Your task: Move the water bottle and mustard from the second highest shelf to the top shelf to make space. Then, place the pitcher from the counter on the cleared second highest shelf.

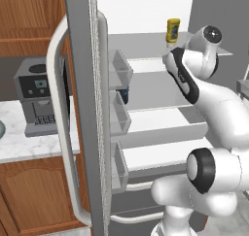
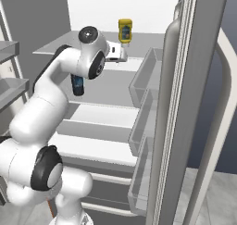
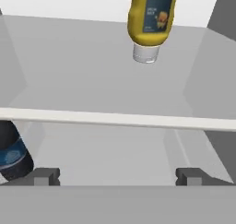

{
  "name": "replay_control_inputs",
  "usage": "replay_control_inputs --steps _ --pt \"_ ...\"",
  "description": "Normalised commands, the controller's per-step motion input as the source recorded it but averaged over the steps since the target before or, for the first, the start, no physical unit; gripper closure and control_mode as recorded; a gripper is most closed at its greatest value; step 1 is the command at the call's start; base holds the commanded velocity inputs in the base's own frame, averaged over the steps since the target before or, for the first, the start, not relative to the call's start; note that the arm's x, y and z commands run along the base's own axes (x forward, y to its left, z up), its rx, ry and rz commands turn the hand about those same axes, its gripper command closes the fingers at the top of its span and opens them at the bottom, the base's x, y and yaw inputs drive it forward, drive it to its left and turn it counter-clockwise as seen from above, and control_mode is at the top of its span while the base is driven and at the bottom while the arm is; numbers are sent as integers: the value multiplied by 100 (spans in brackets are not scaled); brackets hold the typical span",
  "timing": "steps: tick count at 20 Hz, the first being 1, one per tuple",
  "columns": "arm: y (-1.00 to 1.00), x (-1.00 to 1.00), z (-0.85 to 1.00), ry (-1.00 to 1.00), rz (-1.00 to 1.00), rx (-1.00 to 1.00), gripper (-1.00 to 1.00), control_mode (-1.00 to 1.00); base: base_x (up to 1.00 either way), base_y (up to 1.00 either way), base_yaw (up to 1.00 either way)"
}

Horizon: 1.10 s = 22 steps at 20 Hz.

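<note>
The water bottle stands on the second highest shelf, just left of the empty, widely parted jaws. It looks rigid, smooth and probably slippery, and tall enough to tip, so the mid-body near the label band seems the best hold. The mustard stands upside down on its cap on the top shelf.

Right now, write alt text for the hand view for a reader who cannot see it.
A yellow mustard bottle stands cap-down on the top shelf of an open fridge, above the shelf's pale front edge. On the second highest shelf below, part of the dark water bottle shows at the left edge, and the open gripper has its fingertips spread wide, holding nothing.
</note>
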Motion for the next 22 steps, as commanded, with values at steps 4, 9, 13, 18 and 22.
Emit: replay_control_inputs --steps 4,9,13,18,22 --pt "56 -40 -40 0 0 0 -100 -100 0 0 0" --pt "53 -22 -46 0 2 2 -100 -100 0 0 0" --pt "55 -6 -48 1 5 4 -100 -100 0 0 0" --pt "46 5 -28 8 9 11 -100 -100 0 0 0" --pt "40 5 -4 13 11 9 -100 -100 0 0 0"
